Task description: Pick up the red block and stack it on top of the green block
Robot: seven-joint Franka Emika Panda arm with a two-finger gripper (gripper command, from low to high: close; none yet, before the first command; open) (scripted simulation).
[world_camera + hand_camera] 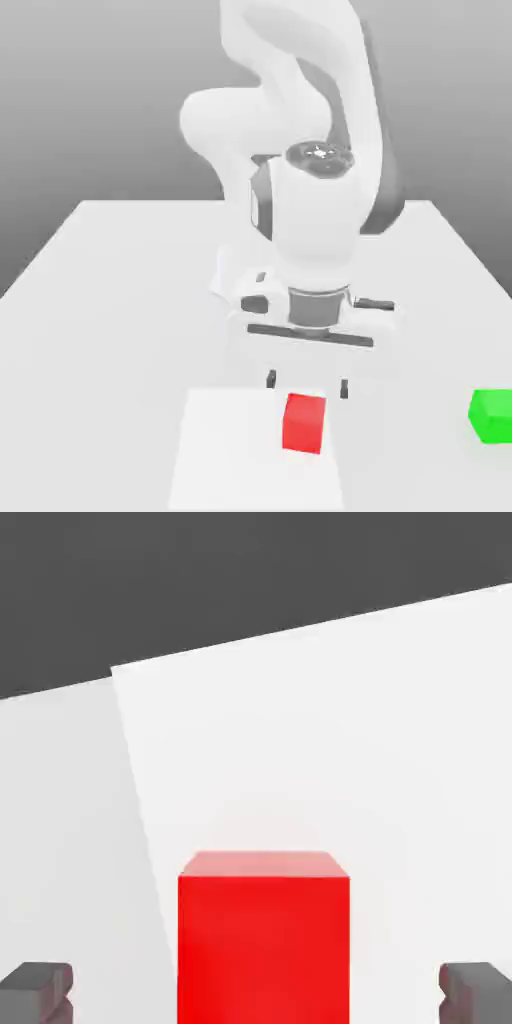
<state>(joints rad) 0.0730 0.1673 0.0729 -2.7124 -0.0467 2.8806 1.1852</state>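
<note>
I am holding my white two-finger parallel gripper pointing down at the work surface, its two dark fingertips standing wide apart with nothing between them; state: released. The bright red cube-shaped block is sitting just beyond and below my fingertips, on a flat white square patch that is lying on the pale grey tabletop. In the hand view the red block is showing in the space between my two fingers, bare surface on either side of it, and its sides are running roughly square to my closing direction. Probable reason for the wide spread: I am leaving room for the block to pass between the pads without being knocked; the wrist is presumably turned to match its faces. The bright green block is resting on the tabletop off the patch, well apart from me toward the exterior view's right, likely kept clear so that it is serving as the base of the stack. Count: one gripper, two fingers, one red block, one green block, one white patch. Judgement: I am at the approach step, the stacking not yet done; lowering off-centre would be risking a fingertip landing on the red block's top.
</note>
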